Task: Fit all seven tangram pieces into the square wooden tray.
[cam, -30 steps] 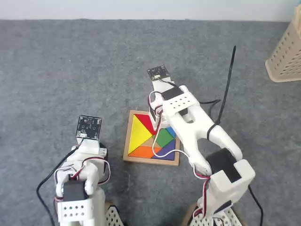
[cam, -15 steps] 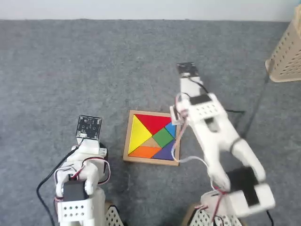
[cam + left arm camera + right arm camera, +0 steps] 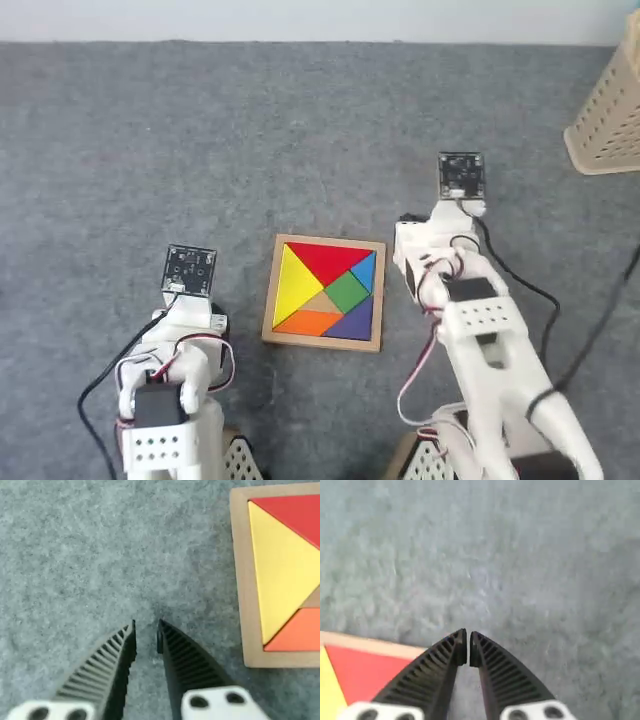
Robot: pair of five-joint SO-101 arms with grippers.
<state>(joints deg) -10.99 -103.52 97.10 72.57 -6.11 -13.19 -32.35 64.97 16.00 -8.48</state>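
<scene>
— Tangram pieces (image 3: pixel 325 293): where do they lie?

— All seven sit inside the square wooden tray (image 3: pixel 268 292). It lies flat on the grey carpet (image 3: pixel 150 130), mid-scene, between the two arms.

— Start at the left, then.

— The left arm (image 3: pixel 165 395) stands at the near left. The left gripper (image 3: pixel 146 630) hangs over bare carpet just left of the tray, fingers a little apart with nothing between them.

— And inside the tray?

— A large yellow triangle (image 3: pixel 295 285) fills the left side, with an orange piece (image 3: pixel 305 322) below it at the near left corner. A large red triangle (image 3: pixel 330 260) runs along the far edge. A small tan triangle (image 3: pixel 320 302) sits in the middle, with a green square (image 3: pixel 348 292) just right of it. A small blue triangle (image 3: pixel 366 270) lies against the right edge, and a purple piece (image 3: pixel 352 322) takes the near right corner. Their edges meet and they lie level with one another.

— The right side?

— The right arm (image 3: pixel 480 320) stands just right of the tray, apart from it. The right gripper (image 3: pixel 468 647) is over carpet near the tray's far edge, fingers pressed together and holding nothing.

— Anything farther right?

— A beige box with holes (image 3: pixel 605 110) stands at the far right edge, well apart from the tray.
</scene>
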